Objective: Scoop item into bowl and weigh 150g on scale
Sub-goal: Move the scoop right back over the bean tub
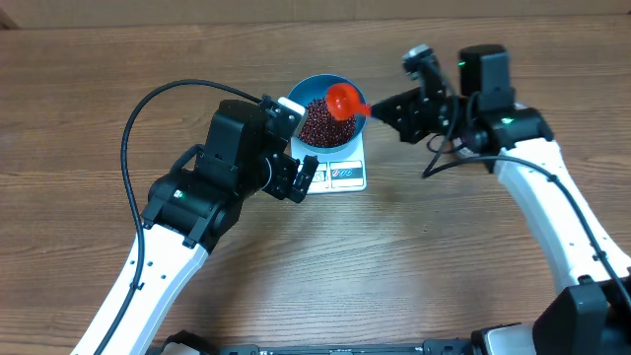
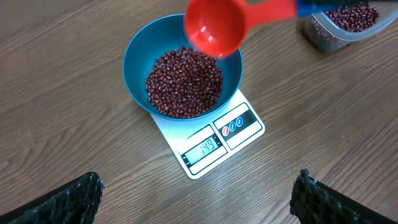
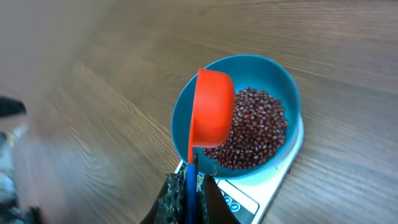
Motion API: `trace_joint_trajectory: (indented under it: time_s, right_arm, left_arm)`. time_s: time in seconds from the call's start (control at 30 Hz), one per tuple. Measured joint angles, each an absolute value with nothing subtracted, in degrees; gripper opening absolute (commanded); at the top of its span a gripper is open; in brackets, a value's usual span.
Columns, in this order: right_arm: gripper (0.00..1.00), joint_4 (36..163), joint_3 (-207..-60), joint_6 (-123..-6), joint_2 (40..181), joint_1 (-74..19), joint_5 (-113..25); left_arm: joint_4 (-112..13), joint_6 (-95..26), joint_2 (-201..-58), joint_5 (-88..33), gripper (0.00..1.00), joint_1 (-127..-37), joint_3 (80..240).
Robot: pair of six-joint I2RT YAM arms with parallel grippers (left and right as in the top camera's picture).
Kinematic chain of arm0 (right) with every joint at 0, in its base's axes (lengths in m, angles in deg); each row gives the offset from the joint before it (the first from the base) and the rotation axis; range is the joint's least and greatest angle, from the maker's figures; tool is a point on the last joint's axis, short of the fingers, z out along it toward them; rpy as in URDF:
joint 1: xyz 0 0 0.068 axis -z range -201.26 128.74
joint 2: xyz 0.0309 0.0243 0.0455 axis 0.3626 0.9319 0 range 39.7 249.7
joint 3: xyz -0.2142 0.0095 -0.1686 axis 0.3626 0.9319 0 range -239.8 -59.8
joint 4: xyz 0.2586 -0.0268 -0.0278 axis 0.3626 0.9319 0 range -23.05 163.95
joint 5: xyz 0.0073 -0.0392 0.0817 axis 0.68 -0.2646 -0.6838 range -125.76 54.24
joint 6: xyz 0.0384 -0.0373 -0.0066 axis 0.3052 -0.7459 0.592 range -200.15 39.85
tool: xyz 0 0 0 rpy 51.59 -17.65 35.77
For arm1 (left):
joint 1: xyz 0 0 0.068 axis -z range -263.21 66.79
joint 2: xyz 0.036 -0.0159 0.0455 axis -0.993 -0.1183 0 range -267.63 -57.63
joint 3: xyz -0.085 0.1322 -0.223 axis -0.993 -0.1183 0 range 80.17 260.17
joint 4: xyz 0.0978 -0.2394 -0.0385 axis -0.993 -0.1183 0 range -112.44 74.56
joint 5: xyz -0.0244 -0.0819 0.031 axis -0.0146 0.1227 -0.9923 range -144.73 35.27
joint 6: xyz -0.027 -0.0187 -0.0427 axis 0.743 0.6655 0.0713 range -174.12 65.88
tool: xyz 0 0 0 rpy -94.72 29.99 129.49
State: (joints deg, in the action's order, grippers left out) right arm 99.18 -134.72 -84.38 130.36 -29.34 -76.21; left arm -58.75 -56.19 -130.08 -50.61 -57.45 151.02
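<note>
Red scoop (image 2: 214, 28) tipped over the blue bowl (image 2: 138, 57), readout one short of target.

Your right hand (image 3: 188, 186) is clamped on the scoop's blue handle, with the cup turned on its side above the beans (image 2: 183, 81) and looking empty. Your left hand (image 1: 299, 177) is spread wide and holds nothing, hovering just beside the white scale (image 2: 166, 129) on the wood surface (image 2: 74, 124). The bowl sits on the scale with the beans heaped inside. Step in hand, as I judge it: the final top-up. The display (image 2: 210, 147) reads 149, so the next move calls for only a few beans. Go to the clear tub (image 2: 345, 25), take a tiny amount, tap it in slowly and watch the digits. A full scoop would likely overshoot. The label panel (image 2: 239, 123) shows small round icons, its writing too small to read, and no brand is legible.
</note>
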Motion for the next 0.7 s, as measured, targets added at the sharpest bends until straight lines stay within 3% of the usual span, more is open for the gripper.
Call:
trace_joint_trajectory:
  time_s: [0.3,0.7]
  right_arm:
    - [0.04,99.6,-134.8,-80.1,130.4,-19.7,-83.2]
    - [0.04,107.4,-135.9,-79.1,128.1,2.0,-82.8]
  left_arm:
    - [-58.7,-56.2,-130.1,-50.6,1.0,-57.4,151.0]
    - [-58.7,-56.2,-130.1,-50.6,1.0,-57.4,151.0]
